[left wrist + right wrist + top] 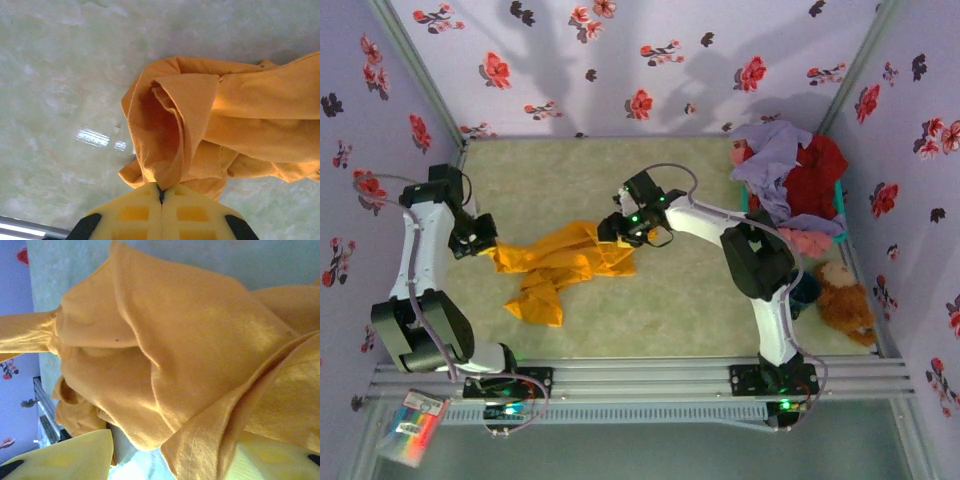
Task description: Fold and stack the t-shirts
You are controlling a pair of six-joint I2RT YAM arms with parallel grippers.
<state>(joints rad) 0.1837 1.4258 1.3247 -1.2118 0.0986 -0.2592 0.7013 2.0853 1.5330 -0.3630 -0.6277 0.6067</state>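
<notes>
Top external view, from the near edge outward: the desk (pixel 670 320) carries no folded shirt and no stack, so the task looks to be at its start. Near the right edge sits a brown teddy bear (pixel 842 297), which is no part of the job.

Mid-desk lies the orange-yellow t-shirt (pixel 560 265), bunched and twisted into a rope-like band running left to right, with a loose flap trailing toward the near side. It is not spread flat, and I see no fold made in it.

The left hand (pixel 485 245) is at the shirt's left end. In the left wrist view it is clenched on a pinch of the cloth, which rises from between its closed pads.

The right hand (pixel 618 230) is at the shirt's right end. In the right wrist view its fingers (pixel 70 457) stand apart with the hem draped between them, so it looks released rather than clamped.

Farther off, at the far right, the teal basket (pixel 839 200) holds the lavender t-shirt (pixel 770 160), the red t-shirt (pixel 817 175) and the pink t-shirt (pixel 808 242), all heaped and unfolded.

By my reading nothing is finished. The orange-yellow shirt needs spreading flat and folding, and the other three have yet to be taken out, folded and stacked.
</notes>
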